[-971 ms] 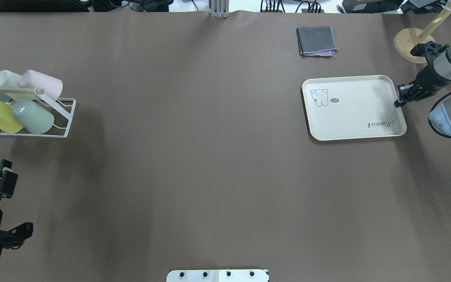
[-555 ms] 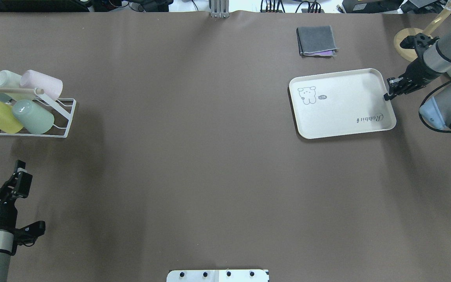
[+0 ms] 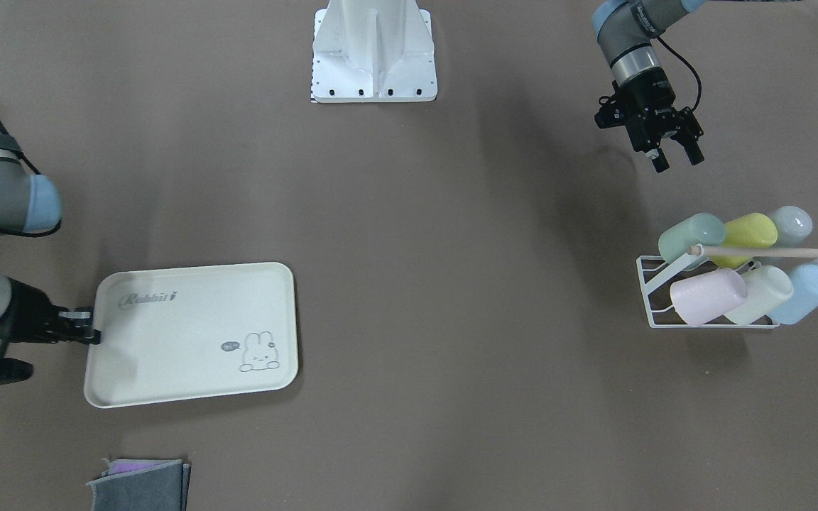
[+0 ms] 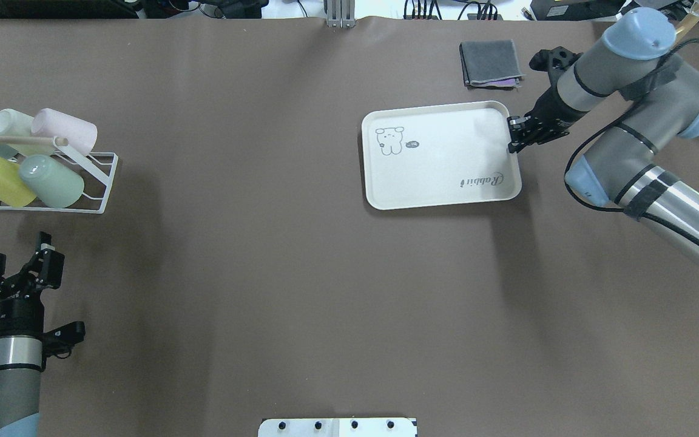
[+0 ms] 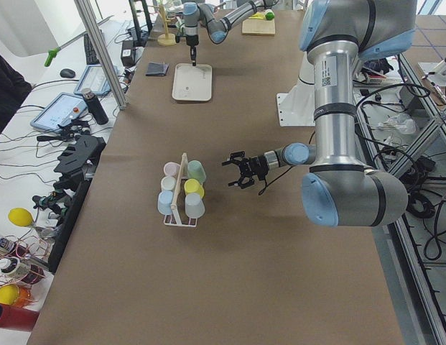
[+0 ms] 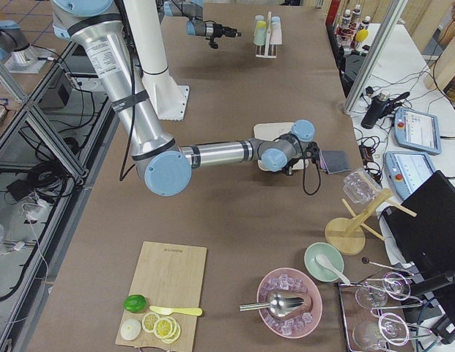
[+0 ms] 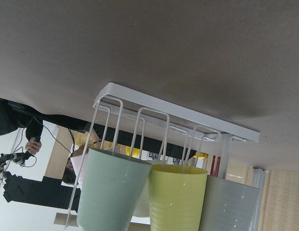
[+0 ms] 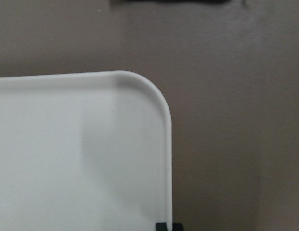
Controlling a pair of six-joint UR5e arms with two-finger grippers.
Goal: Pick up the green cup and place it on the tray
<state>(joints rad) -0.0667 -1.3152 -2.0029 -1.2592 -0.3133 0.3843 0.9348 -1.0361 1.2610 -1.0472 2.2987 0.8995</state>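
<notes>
Green cup (image 4: 52, 181) on its side in white rack (image 4: 108, 185) at left edge of counter (image 4: 276, 273), tray (image 4: 446, 182) well apart rightward, short rim pinched in right gripper (image 4: 514, 136) jaws, left gripper (image 4: 19, 262) jaws spread near rack.

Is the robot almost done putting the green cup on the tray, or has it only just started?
Only starting. Done: nothing yet; the green cup lies in the white rack with the other cups. In hand: the right gripper pinches the edge of the tray, and the left gripper, open and empty, points toward the rack. Left to do: grab the cup, carry it over and set it on the tray.
</notes>
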